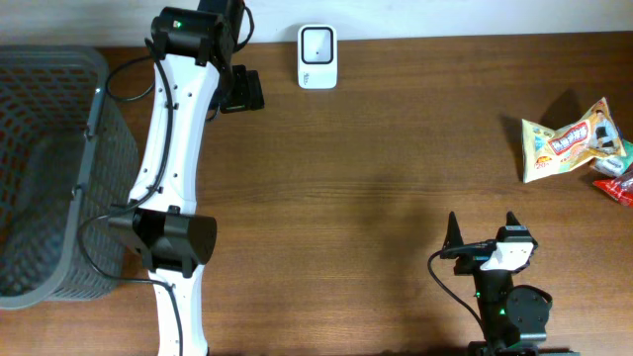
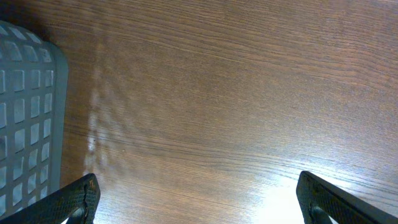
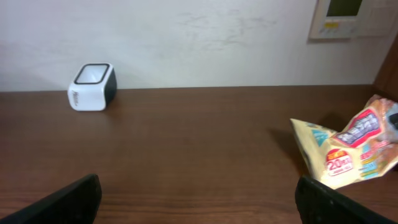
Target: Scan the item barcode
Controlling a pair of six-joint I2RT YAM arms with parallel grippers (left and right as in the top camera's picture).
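Observation:
The item, a yellow and orange snack bag [image 1: 569, 138], lies at the table's right side and shows at the right of the right wrist view [image 3: 351, 152]. A white barcode scanner [image 1: 317, 56] stands at the far edge of the table, to the far left in the right wrist view [image 3: 92, 86]. My right gripper [image 1: 483, 225] is open near the front right, aimed at the far edge with nothing between its fingers [image 3: 199, 202]. The left gripper [image 1: 242, 92] hangs open and empty over bare wood left of the scanner [image 2: 199, 199].
A grey mesh basket [image 1: 94, 129] takes up the table's left end, and its wall shows at the left of the left wrist view [image 2: 25, 124]. A red packet [image 1: 615, 188] lies at the right edge, just below the snack bag.

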